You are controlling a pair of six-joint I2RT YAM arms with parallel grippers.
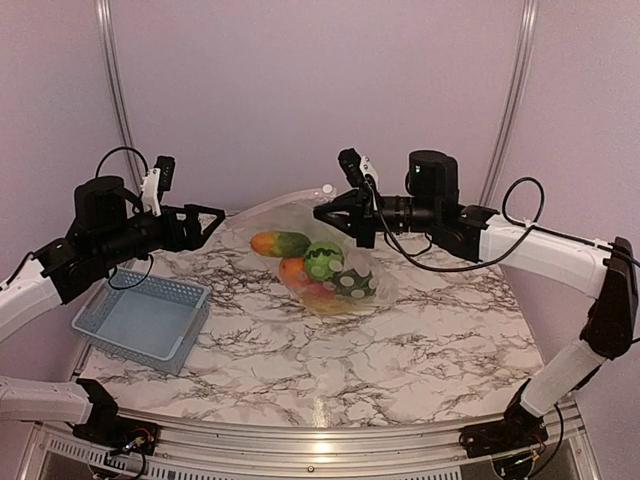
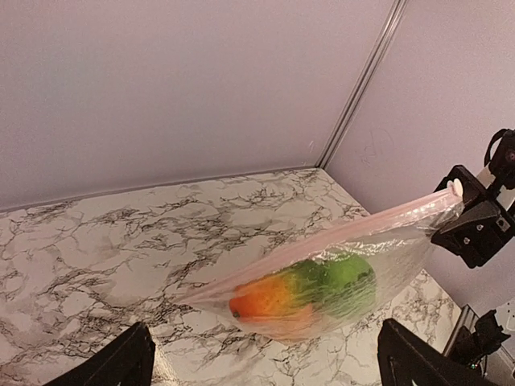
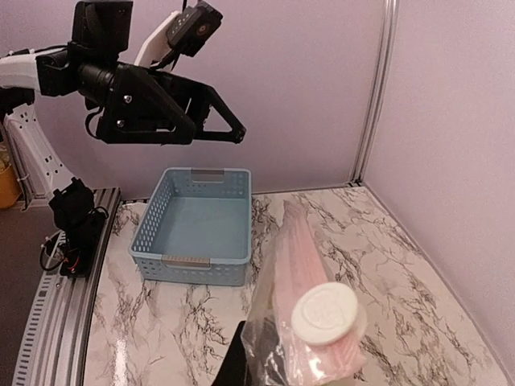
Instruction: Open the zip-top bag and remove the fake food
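Top view: two grippers, one bag, one basket, one table (image 1: 420, 350). Left gripper (image 1: 211, 223) hangs over the left far table, jaws wide, holding nothing, close to the bag (image 1: 385, 290). Right gripper (image 1: 322, 212) is closed on the bag's far top edge. The bag's lower part sags to the table middle with the food (image 1: 300, 272) inside. Four pieces can be told apart: one orange-green, one green, one orange-red, one dark green with pale spots. Any further piece is hidden behind these. The blue basket (image 1: 145, 320) sits near left, holding nothing.

Left wrist view: only the two left fingers' (image 2: 121, 362) tips show, cut off at the bottom edge and set wide. The bag hangs tilted, its zip strip (image 2: 362, 229) rising right to the black right gripper. Two pieces read here, orange and green, blurred by plastic.

Right wrist view: its own fingers are mostly cut off. A white round slider (image 3: 327, 314) on the pink strip fills the near foreground. No food shows here. The basket and left gripper lie beyond
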